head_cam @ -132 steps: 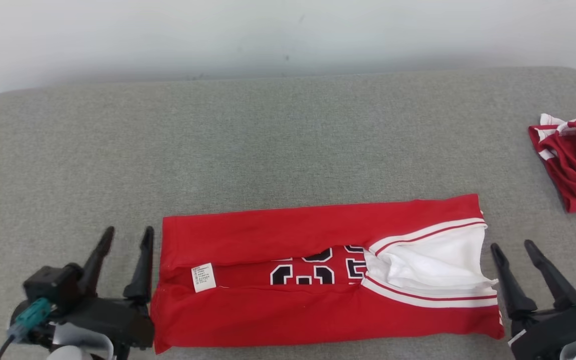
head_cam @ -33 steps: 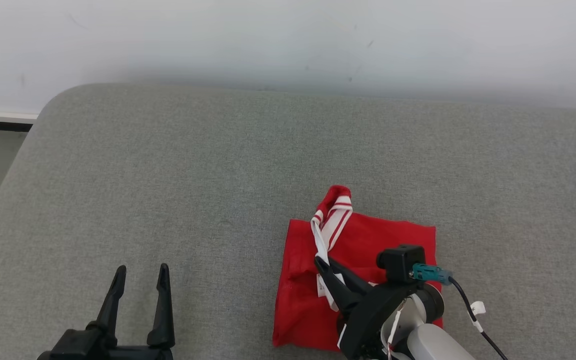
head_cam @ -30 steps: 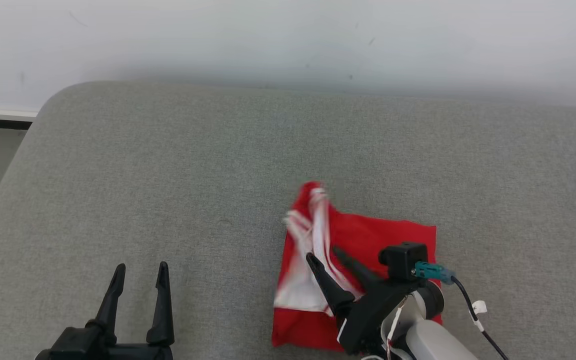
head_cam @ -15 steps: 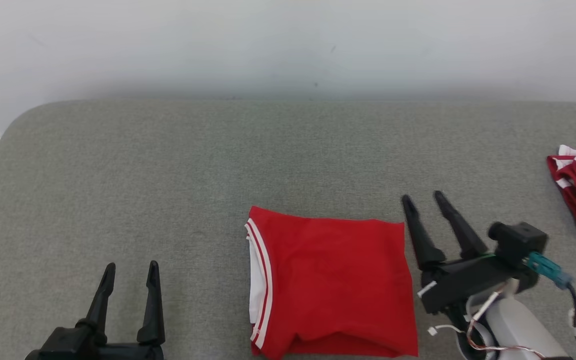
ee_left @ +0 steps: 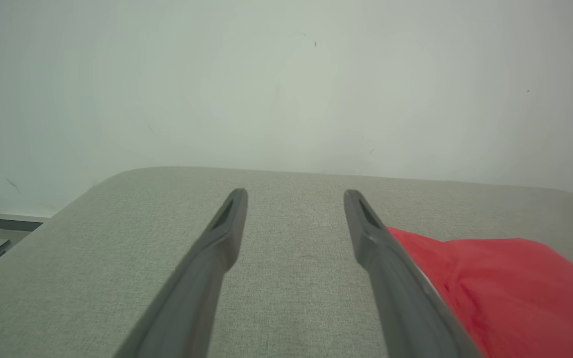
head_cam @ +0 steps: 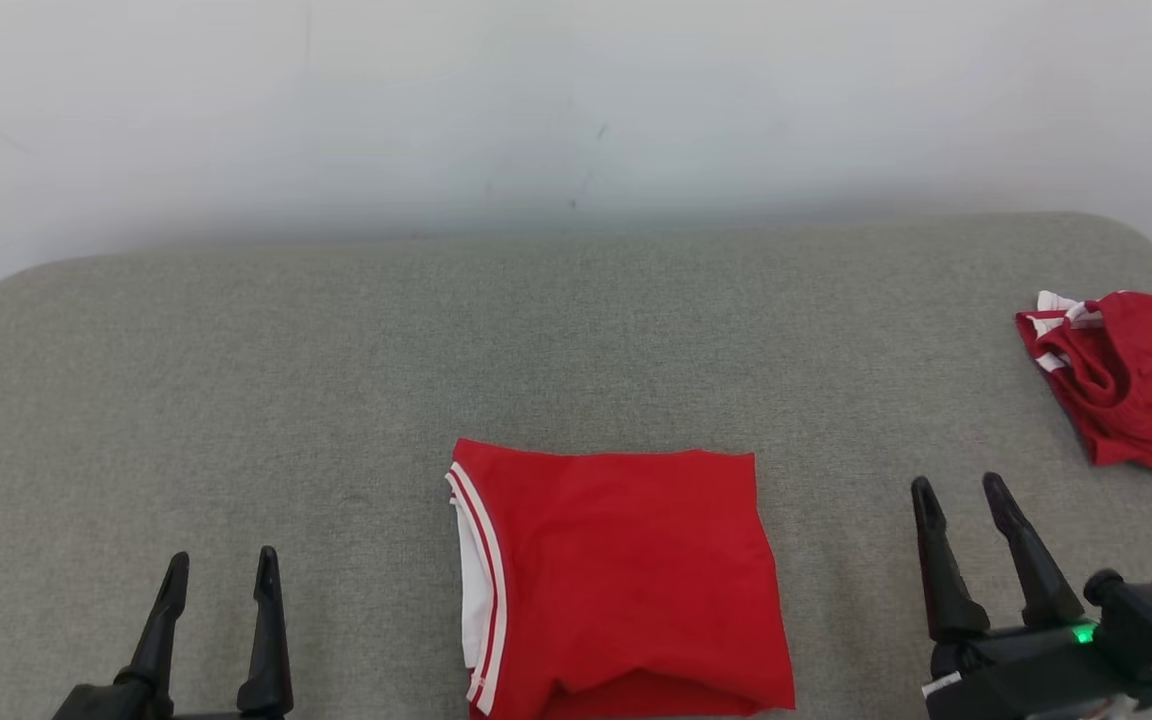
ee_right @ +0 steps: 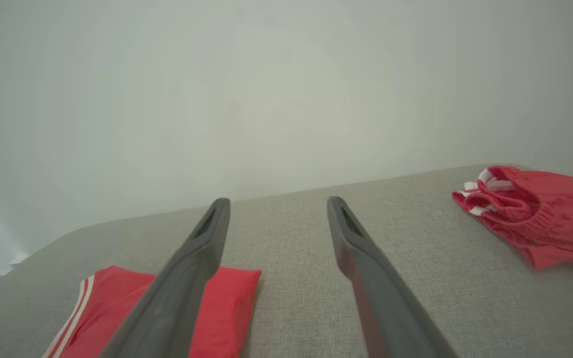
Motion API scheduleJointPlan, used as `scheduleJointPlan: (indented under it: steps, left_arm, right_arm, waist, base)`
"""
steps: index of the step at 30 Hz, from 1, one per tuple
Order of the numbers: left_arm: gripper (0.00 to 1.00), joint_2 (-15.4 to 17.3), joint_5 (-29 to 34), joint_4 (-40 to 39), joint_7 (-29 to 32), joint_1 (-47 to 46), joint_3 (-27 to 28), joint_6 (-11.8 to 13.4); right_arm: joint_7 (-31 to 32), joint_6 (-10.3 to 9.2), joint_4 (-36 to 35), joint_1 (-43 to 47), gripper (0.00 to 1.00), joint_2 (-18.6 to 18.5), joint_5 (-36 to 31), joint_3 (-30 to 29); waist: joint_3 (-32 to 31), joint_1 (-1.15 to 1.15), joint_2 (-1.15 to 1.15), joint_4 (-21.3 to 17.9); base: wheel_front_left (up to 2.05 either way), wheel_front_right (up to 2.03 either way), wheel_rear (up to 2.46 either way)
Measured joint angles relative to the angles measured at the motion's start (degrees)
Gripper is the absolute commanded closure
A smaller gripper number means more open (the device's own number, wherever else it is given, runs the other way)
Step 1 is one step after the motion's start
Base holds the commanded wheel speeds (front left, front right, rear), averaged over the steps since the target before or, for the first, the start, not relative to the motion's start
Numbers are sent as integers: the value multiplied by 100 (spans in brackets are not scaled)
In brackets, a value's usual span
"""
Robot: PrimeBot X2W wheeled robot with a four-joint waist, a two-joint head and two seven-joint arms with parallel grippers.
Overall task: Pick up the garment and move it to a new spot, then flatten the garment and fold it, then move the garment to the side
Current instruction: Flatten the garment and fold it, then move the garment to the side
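Folding looks finished: the red jersey (head_cam: 626, 580) lies on the grey cushion (head_cam: 336, 350) as a compact, roughly square packet. Its white-striped trim runs along the left edge, and a little loose fabric bulges at the near edge. By my reading 2 of the task's 3 stages are done, the relocating and the flatten-and-fold. That leaves 1: carrying the packet off to the side. Nothing grips it yet. The left gripper (head_cam: 223, 556) hovers well to the left of the jersey, fingers spread and empty; in its wrist view the red cloth shows beside the right-hand finger. The right gripper (head_cam: 956, 483) hovers to the right of the jersey, nearer than the left one but apart from the cloth, fingers likewise spread with nothing between them. Farther right of the jersey, well apart, sit the crumpled red shorts (head_cam: 1131, 385). The final move probably needs a pinch through all layers at 1 edge, or the packet may unfold when lifted.
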Motion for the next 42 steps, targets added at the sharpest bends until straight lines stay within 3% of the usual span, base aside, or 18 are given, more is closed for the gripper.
scheduleJointPlan:
  steps: [21,42]
  left_arm:
    - [0,0,177,1,0,340,147,-27]
    - [0,0,177,43,0,415,120,54]
  right_arm:
    - [-24,0,-731,1118,0,560,-704,-517]
    - [90,0,-721,1166,0,608,-889,-538]
  waist:
    - [-286,-1,0,37]
    - [-277,0,0,79]
  base:
    - [0,0,0]
    - [0,0,0]
